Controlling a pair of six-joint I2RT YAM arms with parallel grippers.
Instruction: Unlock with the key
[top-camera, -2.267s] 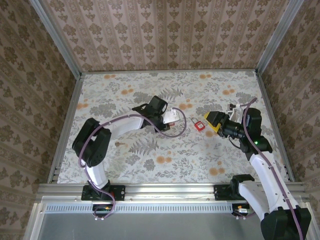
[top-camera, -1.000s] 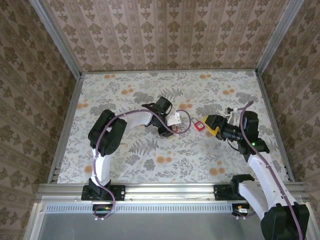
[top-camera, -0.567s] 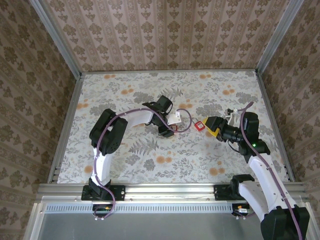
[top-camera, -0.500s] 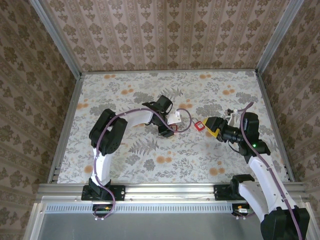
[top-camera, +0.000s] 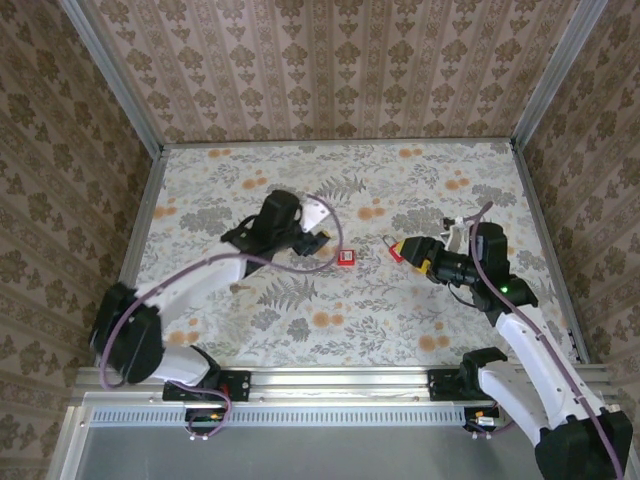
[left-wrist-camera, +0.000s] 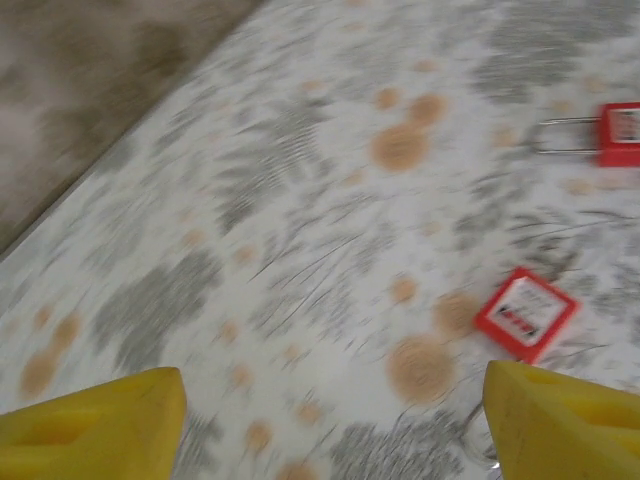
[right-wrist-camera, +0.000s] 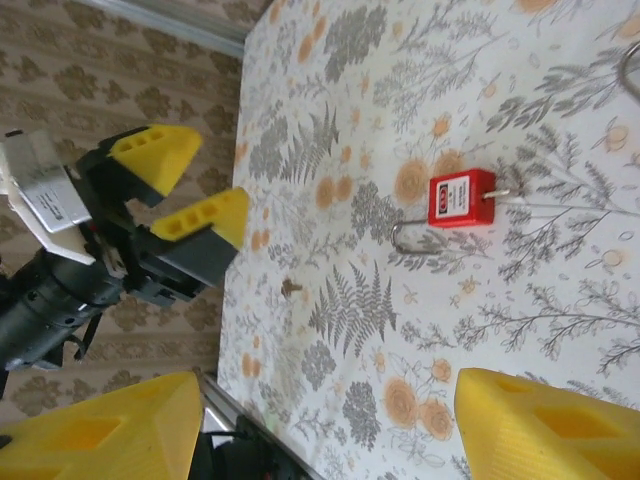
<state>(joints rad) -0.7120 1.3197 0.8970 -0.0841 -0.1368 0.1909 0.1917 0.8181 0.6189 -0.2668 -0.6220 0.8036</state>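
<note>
Two red padlocks with white labels lie on the flowered table. One (top-camera: 347, 257) (left-wrist-camera: 525, 313) (right-wrist-camera: 462, 198) rests mid-table between the arms, its thin metal shackle (right-wrist-camera: 410, 240) pointing left. The other (top-camera: 397, 250) (left-wrist-camera: 620, 130) lies just right of it, well below the tips of my right gripper (top-camera: 405, 248) (right-wrist-camera: 330, 385), which is open with nothing between its fingers. My left gripper (top-camera: 322, 228) (left-wrist-camera: 335, 400) (right-wrist-camera: 190, 185) hovers up and left of the mid-table padlock, open and empty. I cannot tell which piece is the key.
A small brown object (top-camera: 238, 288) (right-wrist-camera: 292, 288) lies on the table (top-camera: 300, 340) toward the left. The left arm's purple cable (top-camera: 300, 265) loops low beside the mid-table padlock. Patterned walls enclose three sides, and a metal rail (top-camera: 340, 378) runs along the near edge.
The left gripper opened, left the red padlock on the table mid-way and drew back up and to the left. The right gripper edged left toward the other padlock.
</note>
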